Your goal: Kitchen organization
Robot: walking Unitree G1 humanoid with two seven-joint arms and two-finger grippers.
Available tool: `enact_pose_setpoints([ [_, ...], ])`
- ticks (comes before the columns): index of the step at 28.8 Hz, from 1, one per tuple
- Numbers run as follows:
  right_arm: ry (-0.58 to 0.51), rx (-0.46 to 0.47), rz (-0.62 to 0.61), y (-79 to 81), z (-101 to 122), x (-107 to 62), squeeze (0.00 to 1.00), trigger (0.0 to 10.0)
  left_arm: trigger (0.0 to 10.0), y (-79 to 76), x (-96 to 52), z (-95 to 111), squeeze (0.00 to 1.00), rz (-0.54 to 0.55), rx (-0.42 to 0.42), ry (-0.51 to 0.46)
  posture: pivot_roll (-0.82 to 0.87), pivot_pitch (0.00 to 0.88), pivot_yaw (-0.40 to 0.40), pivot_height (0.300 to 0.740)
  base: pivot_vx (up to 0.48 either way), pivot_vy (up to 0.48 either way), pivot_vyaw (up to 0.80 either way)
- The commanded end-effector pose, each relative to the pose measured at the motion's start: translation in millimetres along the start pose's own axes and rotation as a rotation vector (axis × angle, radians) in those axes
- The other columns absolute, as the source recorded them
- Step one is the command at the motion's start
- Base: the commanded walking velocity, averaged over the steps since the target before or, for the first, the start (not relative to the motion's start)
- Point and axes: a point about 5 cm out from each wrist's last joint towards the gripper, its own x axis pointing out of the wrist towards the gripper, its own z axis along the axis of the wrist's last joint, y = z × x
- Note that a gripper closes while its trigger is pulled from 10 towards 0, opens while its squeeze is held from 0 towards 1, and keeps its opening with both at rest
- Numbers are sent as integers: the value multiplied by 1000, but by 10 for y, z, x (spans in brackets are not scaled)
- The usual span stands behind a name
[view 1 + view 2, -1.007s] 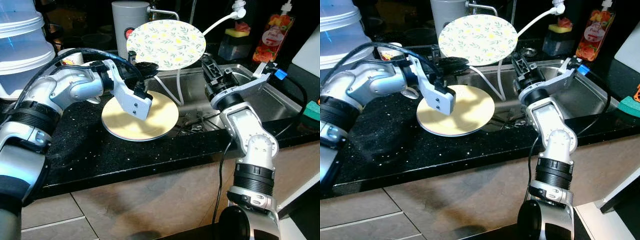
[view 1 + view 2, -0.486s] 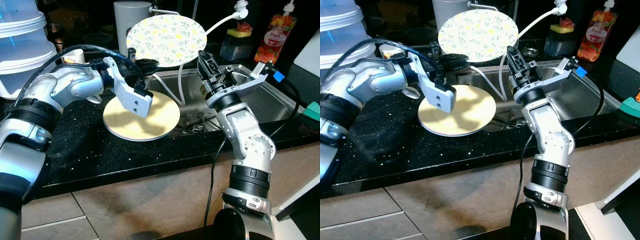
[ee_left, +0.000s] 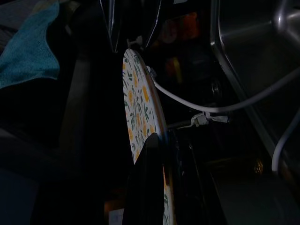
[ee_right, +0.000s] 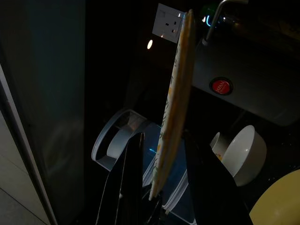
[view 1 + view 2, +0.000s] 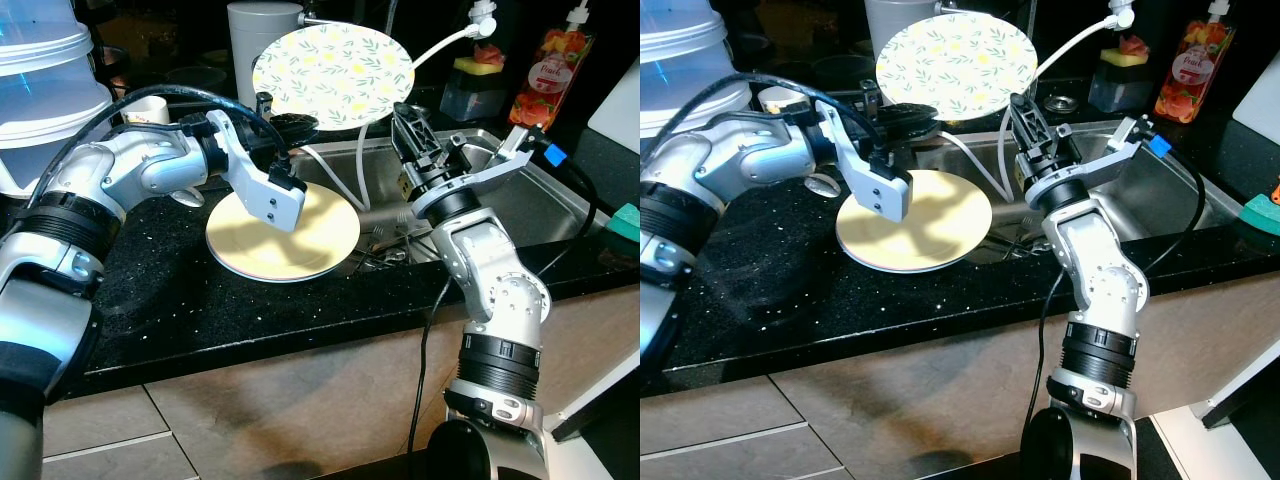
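Observation:
A round floral plate [image 5: 333,76] hangs level above the sink's left end. My left gripper [image 5: 293,125] is shut on its near-left rim; in the left wrist view the plate [image 3: 140,103] runs edge-on between the black fingers [image 3: 147,183]. My right gripper [image 5: 405,114] is at the plate's right rim, open. In the right wrist view its fingers [image 4: 131,187] straddle the plate's edge [image 4: 178,79] with a gap on each side. A plain yellow plate [image 5: 283,238] lies flat on the black counter below my left wrist.
The steel sink [image 5: 560,200] lies behind my right arm, with a white hose [image 5: 430,45] arching over it. Stacked clear containers [image 5: 40,90] and a white bowl [image 5: 150,112] stand at the left. A white canister [image 5: 262,40], a sponge [image 5: 475,65] and a soap bottle [image 5: 545,65] line the back.
My right gripper has shifted slightly at the floral plate's right rim. The left gripper still holds the plate, raised slightly.

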Motion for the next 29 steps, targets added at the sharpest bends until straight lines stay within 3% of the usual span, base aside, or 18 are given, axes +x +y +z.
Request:
enact_pose_setpoints([
  [1, 4, 2, -4, 2, -6, 11, 0, 10000, 0, 72, 52, 40, 0, 29, 14, -32, 68, 0, -31, 740, 0, 0, 0],
  [9, 9, -4, -12, 16, -37, 150, 0, 10000, 0, 16, 123, 164, 0, 25, 10, -102, 68, 0, -32, 740, 0, 0, 0],
  [10, 2, -11, -40, -16, -35, 172, 0, 6000, 0, 8, 124, 171, 0, 24, 15, -105, 71, 0, -35, 740, 0, 0, 0],
  [11, -5, -16, -58, -42, -30, 177, 0, 0, 0, -1, 117, 170, 0, 23, 19, -105, 71, 0, -35, 740, 0, 0, 0],
  [13, -15, -23, -74, -68, -21, 180, 0, 0, 0, -12, 108, 168, 0, 23, 24, -104, 75, 0, -38, 740, 0, 0, 0],
  [14, -22, -27, -73, -73, -8, 173, 0, 0, 1490, -19, 99, 165, 0, 34, 26, -99, 75, 0, -38, 740, 0, 0, 0],
  [15, -22, -27, -73, -73, -8, 173, 0, 0, 1490, -19, 99, 165, 0, 34, 26, -99, 75, 0, -38, 740, 0, 0, 0],
  [16, -27, -30, -74, -74, -1, 169, 0, 0, 8392, -19, 95, 158, 0, 45, 25, -90, 75, 0, -38, 740, 0, 0, 0],
  [17, -32, -35, -75, -76, 7, 165, 0, 0, 10000, -19, 92, 151, 0, 56, 24, -82, 75, 0, -38, 740, 0, 0, 0],
  [21, -42, -45, -78, -81, 27, 156, 0, 0, 10000, -24, 89, 140, 0, 75, 6, -67, 73, 0, -37, 740, 0, 0, 0],
  [22, -46, -50, -81, -85, 35, 152, 0, 0, 10000, -31, 88, 141, 1000, 71, -28, -68, 69, 0, -38, 740, 0, 0, 0],
  [27, -63, -73, -91, -96, 61, 149, 0, 0, 10000, -43, 76, 139, 1000, 78, -96, -61, 66, 0, -39, 740, 0, 0, 0],
  [28, -85, -108, -105, -105, 94, 143, 0, 0, 10000, -53, 64, 153, 0, 92, -155, -65, 65, 0, -40, 740, 0, 0, 0],
  [29, -101, -133, -114, -111, 117, 138, 0, 0, 10000, -62, 54, 163, 0, 100, -199, -70, 65, 0, -40, 740, 0, 0, 0],
])
